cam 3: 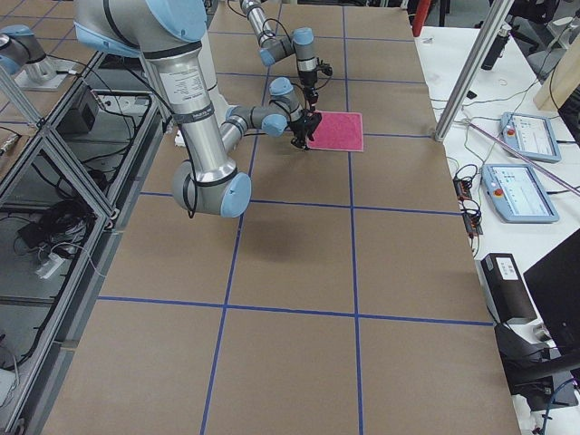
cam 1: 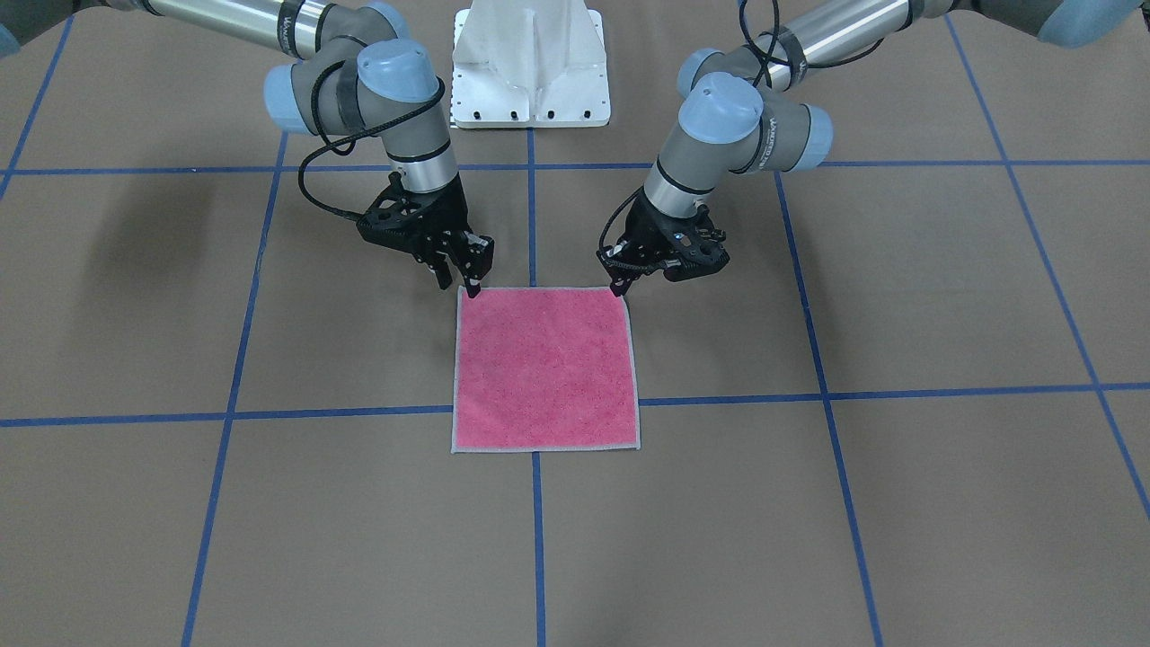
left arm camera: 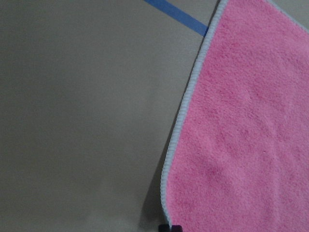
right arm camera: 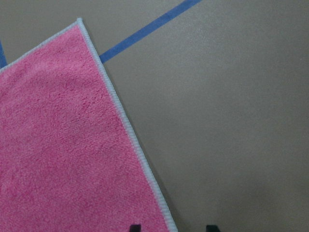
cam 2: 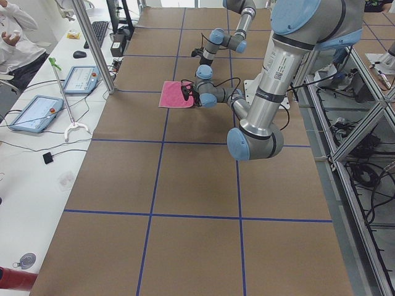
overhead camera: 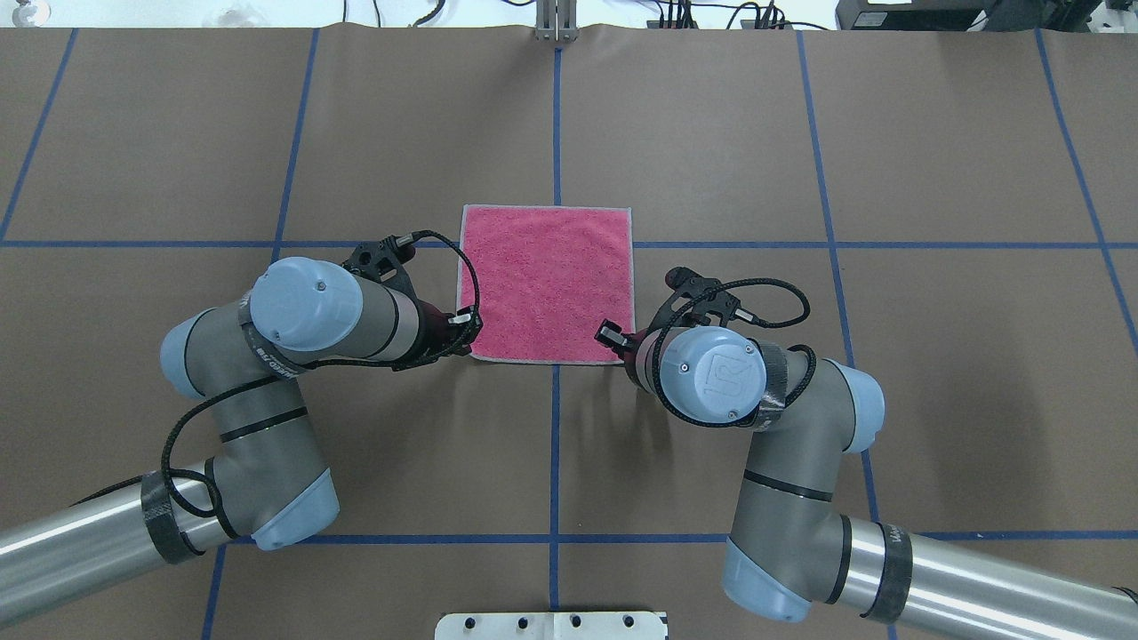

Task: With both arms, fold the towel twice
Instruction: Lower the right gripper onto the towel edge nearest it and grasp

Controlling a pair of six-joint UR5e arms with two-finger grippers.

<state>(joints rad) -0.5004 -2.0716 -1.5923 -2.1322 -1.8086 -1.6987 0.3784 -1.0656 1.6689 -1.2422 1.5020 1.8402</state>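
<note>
**A:** Where does the towel (cam 1: 545, 368) lie, and what is at its edges?

**B:** It lies flat, pink side up, at the middle of the brown bench (cam 1: 898, 503). Its light grey edging shows all round, and it covers a crossing of the blue tape lines (cam 1: 536, 539). Each of the two corners nearest the robot has a hand at it. The other two corners and the edge between them are free.

**A:** How do the hands stand?

**B:** The right hand (cam 1: 459, 286) is parted and holds nothing. In its wrist view one fingertip (right arm camera: 135, 227) is over the pink cloth and the other is over bare bench, with the edging between them. The left hand (cam 1: 620, 286) has its fingertips (left arm camera: 165, 226) drawn almost together right at the edging of its corner. Whether cloth is pinched between them cannot be told.

**A:** What room is there around them?

**B:** Bare bench lies on every side of the towel, widest to the left and right. The left arm (overhead camera: 302, 311) and the right arm (overhead camera: 711, 378) bend in from either side, with a gap between them over the towel's near edge. The white pedestal (cam 1: 530, 63) stands behind them, well apart from the towel.

**A:** And beyond the bench?

**B:** Along the side opposite the robot, a white side table (cam 2: 37, 179) carries tablets (cam 3: 518, 192), and an upright metal post (cam 3: 471, 68) rises at the bench's edge. A person's white sleeve (cam 2: 15, 37) shows at that table. Behind the robot stands metal framing (cam 3: 54, 172) with cables.
</note>
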